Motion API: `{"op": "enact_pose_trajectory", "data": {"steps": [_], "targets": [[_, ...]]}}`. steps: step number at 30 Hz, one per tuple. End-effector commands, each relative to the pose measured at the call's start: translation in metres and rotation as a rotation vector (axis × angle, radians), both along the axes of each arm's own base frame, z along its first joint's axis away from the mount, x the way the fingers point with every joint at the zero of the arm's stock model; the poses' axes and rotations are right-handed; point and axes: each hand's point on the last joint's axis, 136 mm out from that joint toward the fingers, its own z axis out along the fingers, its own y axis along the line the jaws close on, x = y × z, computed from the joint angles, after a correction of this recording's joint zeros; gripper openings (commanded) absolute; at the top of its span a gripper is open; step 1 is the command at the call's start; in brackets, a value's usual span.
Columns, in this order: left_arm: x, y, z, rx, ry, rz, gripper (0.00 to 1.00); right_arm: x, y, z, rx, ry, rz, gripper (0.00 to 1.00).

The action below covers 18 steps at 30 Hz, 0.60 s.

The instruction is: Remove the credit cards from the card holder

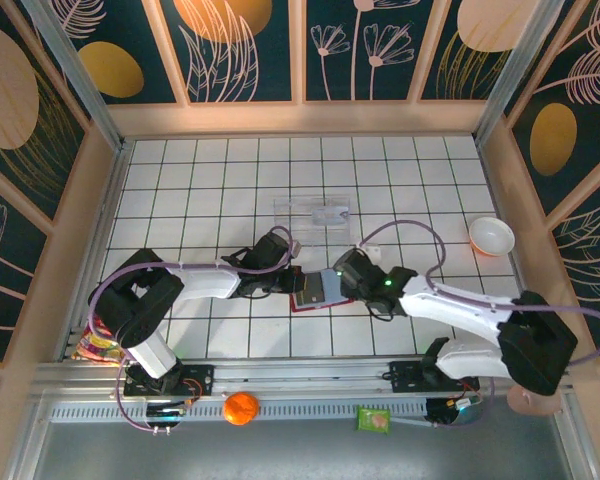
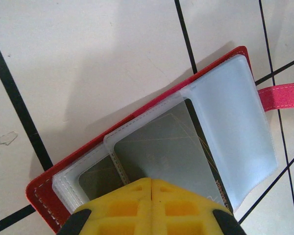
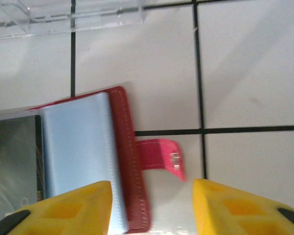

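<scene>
Card holder [image 1: 318, 290] lies open between the arms, grey credit card [image 2: 161, 152] sleeved inside. Left gripper [image 2: 150, 188] is shut, apparently pinning it; right gripper [image 3: 151, 196] gapes empty astride the snap tab [image 3: 159, 159]. Extraction unstarted: next, pinch a card edge.

2 white-and-black arms [image 1: 208, 283], lilac cables [image 1: 420, 224], yellow fingers [image 3: 63, 210] with black tips

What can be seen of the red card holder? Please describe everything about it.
The card holder lies open and flat on the white tiled table. Its red cover looks like stitched leather; a red snap tab with a metal snap sticks out over the tiles. Inside are frosted plastic sleeves holding a grey card and a dark card. The shut left claw is at the sleeves; the open right claw straddles the tab edge.
</scene>
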Motion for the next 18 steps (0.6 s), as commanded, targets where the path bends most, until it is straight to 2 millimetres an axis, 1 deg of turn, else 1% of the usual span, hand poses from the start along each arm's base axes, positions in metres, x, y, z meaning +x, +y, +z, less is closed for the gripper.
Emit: {"op": "enact_pose_trajectory", "data": {"steps": [1,2,3,5,6,9,11,14,16,17,18], "targets": [[-0.025,0.031,-0.040,0.173,0.099,-0.008,0.00,0.004,0.033,0.044,0.176,-0.095,0.153,0.39],[-0.023,0.029,-0.038,0.168,0.095,-0.007,0.00,0.005,0.047,0.057,0.248,-0.104,0.197,0.33],[-0.023,0.029,-0.037,0.168,0.092,-0.007,0.00,0.006,0.058,0.064,0.302,-0.096,0.231,0.29],[-0.022,0.028,-0.037,0.167,0.093,-0.009,0.00,0.003,0.081,0.062,0.380,-0.040,0.315,0.27],[-0.022,0.029,-0.038,0.172,0.093,-0.007,0.00,0.002,0.090,0.055,0.401,-0.003,0.338,0.27],[-0.024,0.031,-0.040,0.177,0.095,-0.001,0.00,-0.005,0.109,0.041,0.478,0.080,0.394,0.24],[-0.025,0.033,-0.041,0.181,0.099,0.005,0.00,-0.007,0.115,0.032,0.540,0.134,0.398,0.23],[-0.027,0.036,-0.044,0.187,0.104,0.009,0.00,-0.011,0.116,0.020,0.601,0.197,0.398,0.22],[-0.028,0.037,-0.045,0.191,0.108,0.008,0.00,-0.012,0.114,0.009,0.582,0.226,0.390,0.21],[-0.025,0.035,-0.036,0.169,0.087,0.011,0.00,-0.012,0.112,0.002,0.569,0.245,0.379,0.21],[-0.026,0.035,-0.036,0.169,0.087,0.012,0.00,-0.012,0.109,-0.006,0.560,0.264,0.363,0.20]]}}
